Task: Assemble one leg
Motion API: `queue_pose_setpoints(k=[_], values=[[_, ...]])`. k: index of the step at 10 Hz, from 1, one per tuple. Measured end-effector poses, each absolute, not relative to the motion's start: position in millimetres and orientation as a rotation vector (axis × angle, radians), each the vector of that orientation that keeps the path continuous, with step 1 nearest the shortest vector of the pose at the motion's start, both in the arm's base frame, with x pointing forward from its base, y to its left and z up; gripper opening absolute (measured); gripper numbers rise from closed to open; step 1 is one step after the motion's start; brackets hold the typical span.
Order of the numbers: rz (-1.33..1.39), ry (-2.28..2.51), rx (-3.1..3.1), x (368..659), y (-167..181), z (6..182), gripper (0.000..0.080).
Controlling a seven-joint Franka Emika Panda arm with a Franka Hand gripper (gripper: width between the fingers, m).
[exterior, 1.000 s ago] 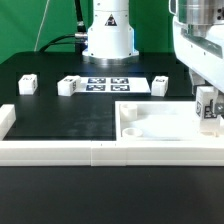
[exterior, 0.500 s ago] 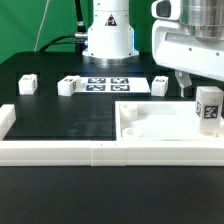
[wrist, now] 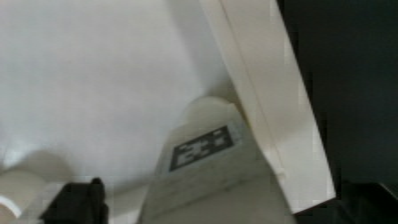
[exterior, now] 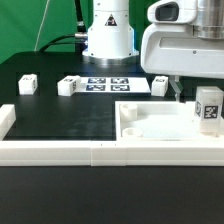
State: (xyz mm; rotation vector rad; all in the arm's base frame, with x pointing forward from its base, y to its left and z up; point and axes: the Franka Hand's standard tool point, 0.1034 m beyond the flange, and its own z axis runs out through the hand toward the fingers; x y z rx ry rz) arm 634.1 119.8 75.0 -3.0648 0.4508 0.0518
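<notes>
A leg [exterior: 208, 108], a small white post with a marker tag facing front, stands upright on the right end of the large white slab [exterior: 150, 122]. My gripper [exterior: 172, 92] hangs above the slab, around the top of that leg, jaws apart and holding nothing. In the wrist view the leg [wrist: 205, 148] with its tag stands on the slab [wrist: 89, 80] beside the slab's raised edge, and one dark finger [wrist: 80, 202] shows on each side of it. Three more legs [exterior: 27, 84] [exterior: 68, 86] [exterior: 160, 85] lie on the black table behind.
The marker board [exterior: 108, 83] lies at the back centre before the robot base [exterior: 108, 35]. A white frame wall [exterior: 60, 150] runs along the front and up the exterior view's left.
My gripper has let go of the leg on the slab. The leg stays upright where it was set.
</notes>
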Motion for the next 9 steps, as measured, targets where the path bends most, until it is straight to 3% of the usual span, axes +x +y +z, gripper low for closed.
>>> queue_pose_setpoints(k=[3,5,6,7,9], values=[[0.033,0.221,-3.088,634.2,119.4,73.9,0.0648],[0.033,0.223,-3.088,634.2,119.3,73.8,0.0396],[0.033,0.223,-3.088,634.3,119.4,73.9,0.0396],[0.033,0.223,-3.088,634.3,119.3,73.8,0.0289],[0.035,0.287,-3.081,634.2,119.6,73.8,0.0289]])
